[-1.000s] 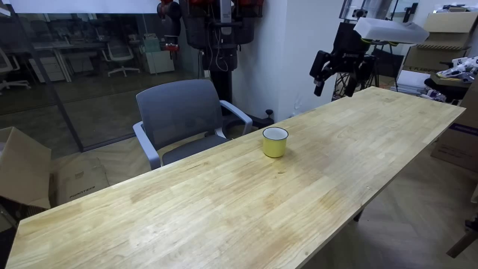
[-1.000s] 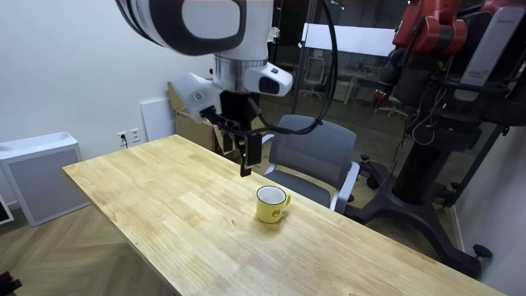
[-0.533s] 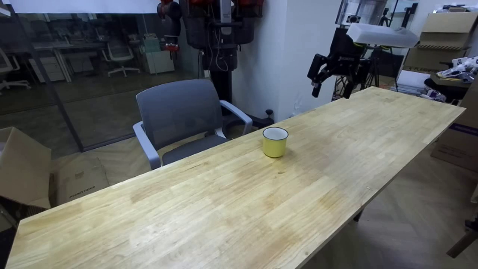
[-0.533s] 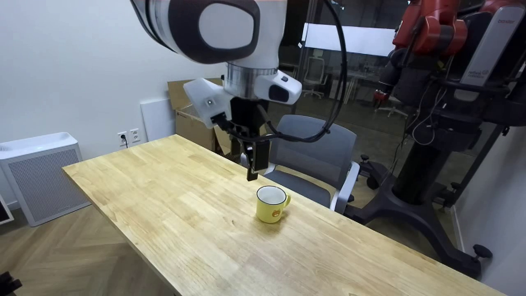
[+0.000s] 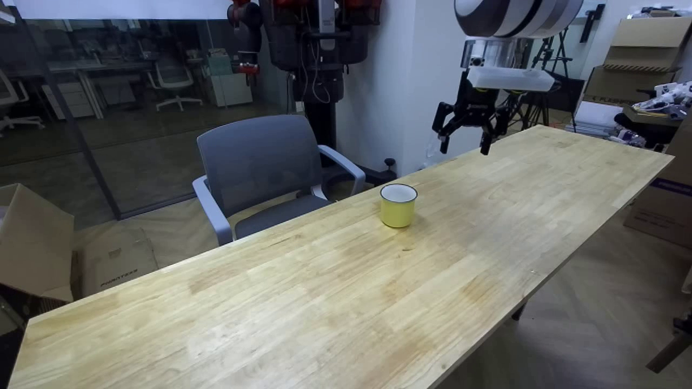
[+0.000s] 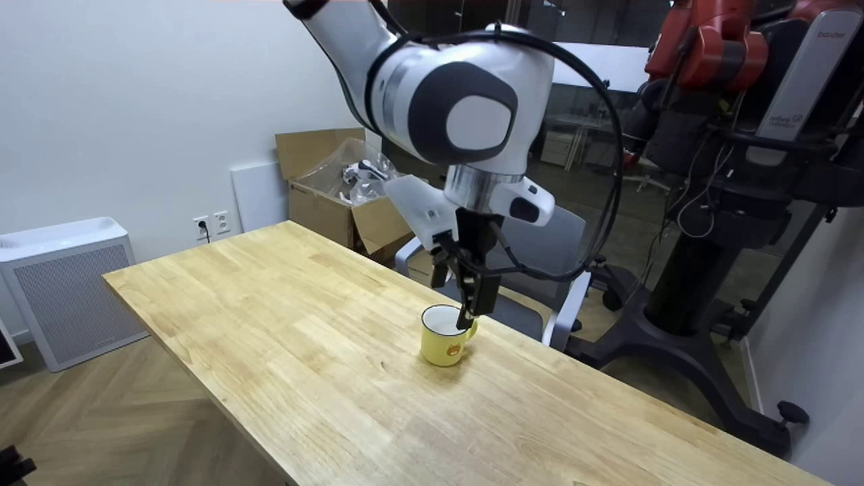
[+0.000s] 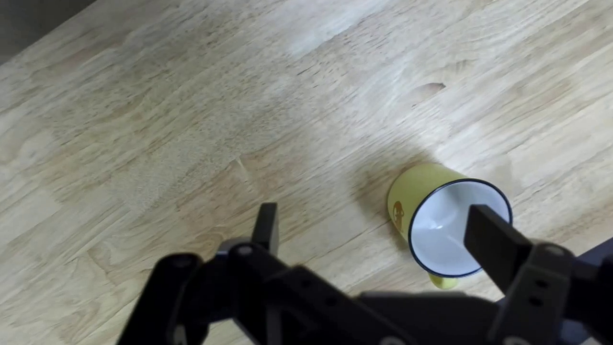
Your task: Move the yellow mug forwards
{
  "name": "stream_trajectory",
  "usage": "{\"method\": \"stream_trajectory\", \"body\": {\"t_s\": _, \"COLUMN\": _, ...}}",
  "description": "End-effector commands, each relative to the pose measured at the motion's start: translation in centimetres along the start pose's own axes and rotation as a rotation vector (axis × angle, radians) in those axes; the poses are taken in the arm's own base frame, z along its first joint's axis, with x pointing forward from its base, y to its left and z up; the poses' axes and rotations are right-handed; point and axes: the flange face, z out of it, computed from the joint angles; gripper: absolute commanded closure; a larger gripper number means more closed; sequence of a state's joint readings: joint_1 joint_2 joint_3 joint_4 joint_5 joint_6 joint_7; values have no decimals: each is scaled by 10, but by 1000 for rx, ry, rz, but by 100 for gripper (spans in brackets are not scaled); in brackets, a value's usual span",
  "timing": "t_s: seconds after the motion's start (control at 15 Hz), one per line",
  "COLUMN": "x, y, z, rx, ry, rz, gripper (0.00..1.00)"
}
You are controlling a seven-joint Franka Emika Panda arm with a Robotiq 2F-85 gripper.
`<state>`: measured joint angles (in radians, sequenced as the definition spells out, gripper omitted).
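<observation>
The yellow mug (image 5: pixel 397 209) stands upright on the long wooden table (image 5: pixel 324 302), with a white inside and dark rim. In an exterior view its handle and small orange picture show on the yellow mug (image 6: pixel 441 345). My gripper (image 5: pixel 465 147) is open and empty, above the table and apart from the mug. In an exterior view one fingertip of the gripper (image 6: pixel 452 301) overlaps the mug's rim. In the wrist view the gripper's (image 7: pixel 372 214) right finger covers part of the mug's opening, and the mug (image 7: pixel 421 187) lies right of centre with its handle toward the bottom.
A grey chair (image 5: pixel 259 162) (image 6: pixel 540 250) stands against the table's long edge; it also shows behind the arm. A red and black robot (image 6: pixel 715 162) stands beyond it. An open cardboard box (image 6: pixel 320 206) is past the table's far end.
My gripper has moved lower and closer to the mug, toward the left in an exterior view and toward the right in an exterior view. The fingers stay open. The mug has not moved.
</observation>
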<state>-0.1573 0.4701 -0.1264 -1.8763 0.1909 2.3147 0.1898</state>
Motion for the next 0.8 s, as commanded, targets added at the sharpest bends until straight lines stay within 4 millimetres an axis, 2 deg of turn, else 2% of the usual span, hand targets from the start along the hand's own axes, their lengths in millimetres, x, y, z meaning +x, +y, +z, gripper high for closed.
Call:
{"method": "stream_trajectory", "body": {"t_s": 0.0, "x": 6, "y": -3, "z": 7, "rx": -5, "ry": -4, "rz": 3, "gripper": 0}}
{"method": "stream_trajectory", "body": {"t_s": 0.2, "x": 11, "y": -6, "z": 12, "rx": -8, "ry": -9, "rz": 4, "gripper": 0}}
{"method": "stream_trajectory", "body": {"t_s": 0.73, "x": 55, "y": -24, "z": 61, "rx": -40, "ry": -39, "rz": -9, "gripper": 0}}
